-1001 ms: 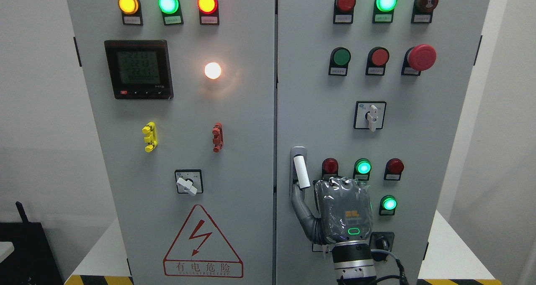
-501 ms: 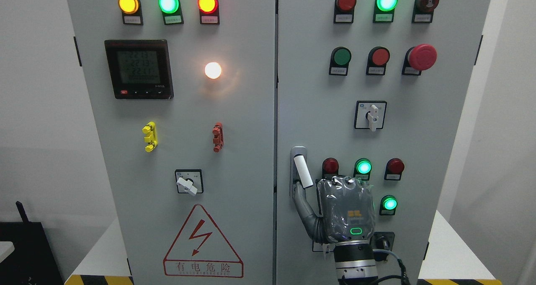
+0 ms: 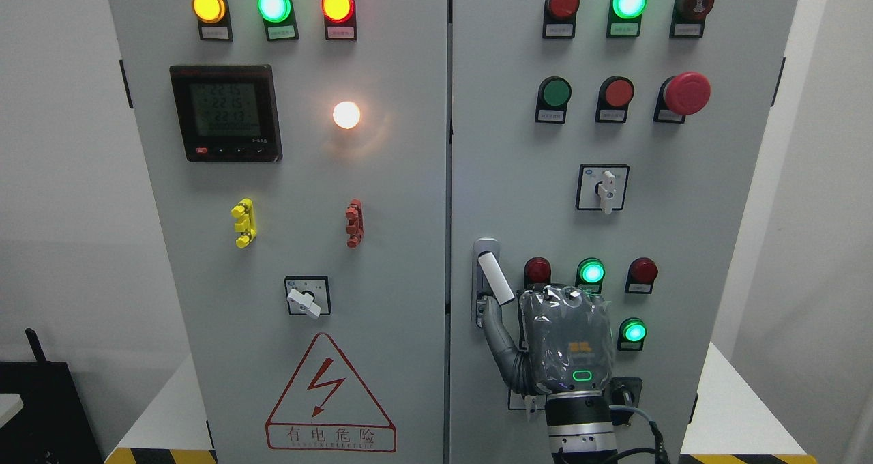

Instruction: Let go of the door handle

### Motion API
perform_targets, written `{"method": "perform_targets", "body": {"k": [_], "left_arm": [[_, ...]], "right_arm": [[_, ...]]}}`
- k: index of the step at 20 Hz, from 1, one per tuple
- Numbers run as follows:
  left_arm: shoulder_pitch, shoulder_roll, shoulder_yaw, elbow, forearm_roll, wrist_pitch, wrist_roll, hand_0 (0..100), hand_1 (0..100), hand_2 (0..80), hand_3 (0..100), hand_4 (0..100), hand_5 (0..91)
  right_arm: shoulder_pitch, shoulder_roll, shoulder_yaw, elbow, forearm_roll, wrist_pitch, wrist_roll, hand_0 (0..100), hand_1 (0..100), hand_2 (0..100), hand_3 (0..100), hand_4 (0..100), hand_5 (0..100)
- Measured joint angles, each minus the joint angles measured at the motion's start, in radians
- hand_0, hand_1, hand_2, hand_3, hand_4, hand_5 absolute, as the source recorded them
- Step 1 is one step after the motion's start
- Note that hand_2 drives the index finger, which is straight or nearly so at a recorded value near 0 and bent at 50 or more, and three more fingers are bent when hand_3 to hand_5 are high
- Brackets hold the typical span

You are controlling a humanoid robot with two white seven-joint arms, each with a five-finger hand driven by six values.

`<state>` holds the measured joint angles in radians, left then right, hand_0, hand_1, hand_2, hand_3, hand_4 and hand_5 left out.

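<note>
Handle swung further out, thumb-tip of right hand beneath.

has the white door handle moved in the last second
Yes. The white door handle has swung slightly: its lower end has moved right, toward the dark red lamp, while its top stays at the mounting plate. The right hand also drifted slightly right.

Head camera, squarely facing cabinet, close

A grey control cabinet carries lit indicator lamps. A dark digital meter sits above a red-bordered warning triangle.
</note>
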<state>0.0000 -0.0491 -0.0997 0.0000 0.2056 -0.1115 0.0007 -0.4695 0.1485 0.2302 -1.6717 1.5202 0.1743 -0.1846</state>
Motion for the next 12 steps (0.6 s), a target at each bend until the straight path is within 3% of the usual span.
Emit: {"method": "perform_targets", "body": {"k": [12], "left_arm": [[0.000, 0.000, 0.000, 0.000, 0.000, 0.000, 0.000, 12, 39, 0.0, 0, 0, 0.0]], "right_arm": [[0.002, -0.001, -0.002, -0.005, 0.000, 0.001, -0.001, 66, 5, 100, 100, 100, 97]]}}
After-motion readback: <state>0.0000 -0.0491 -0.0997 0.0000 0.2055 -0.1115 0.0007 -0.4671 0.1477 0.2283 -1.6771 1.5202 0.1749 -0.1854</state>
